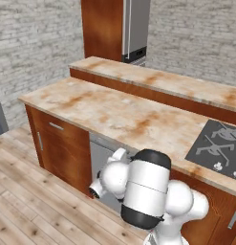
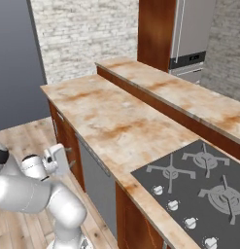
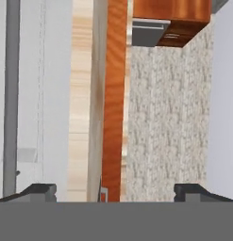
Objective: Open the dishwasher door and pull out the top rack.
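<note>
Marble-patterned countertop (image 1: 124, 115), beige with rusty streaks, runs over reddish-brown wooden cabinets (image 1: 62, 148), and under its front lip sits the dishwasher door (image 2: 98, 187), a flat grey metal panel, shut and flush between the cabinets. My gripper (image 3: 115, 190) hangs just in front of that door, low beside the counter edge, its two dark tips spread wide with nothing between them. A black cooktop (image 2: 199, 185) lies in the counter to the right. Pale plank floor (image 1: 28, 191) stretches open before the cabinets.

Marbled countertop (image 1: 114, 112), black cooktop (image 2: 199, 187) (inset), wooden floor (image 1: 24, 191)
</note>
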